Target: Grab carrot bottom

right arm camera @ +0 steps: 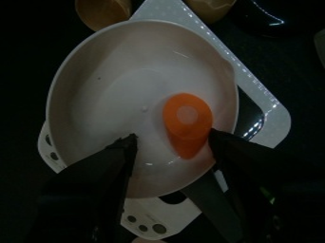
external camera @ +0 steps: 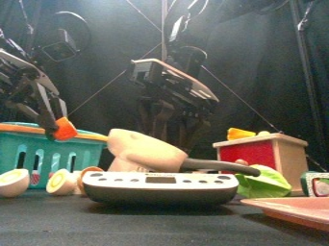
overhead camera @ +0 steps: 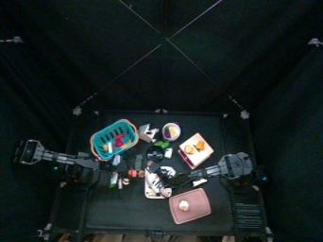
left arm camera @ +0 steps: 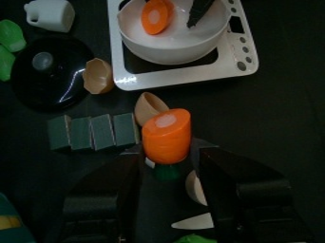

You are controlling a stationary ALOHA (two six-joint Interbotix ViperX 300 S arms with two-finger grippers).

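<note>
A: Right wrist view puts the carrot bottom dead ahead of our right gripper, lying in the white bowl on the scale. Jaws spread wide, nothing between them, one each side of the piece.

B: Axis?

A: Long axis runs roughly along our approach line, between the jaws, so we'd close across its narrow width. We read it as nearly lined up; still above the piece, not touching as far as we can tell.

B: Left side?

A: Left gripper is clamped on the other carrot piece, orange cut face up, green stub at the jaws. It sits well back from the bowl. Right arm is clearly the nearer one.

B: Other containers?

A: Top view shows a teal basket with odd items, contents too small to call.
</note>
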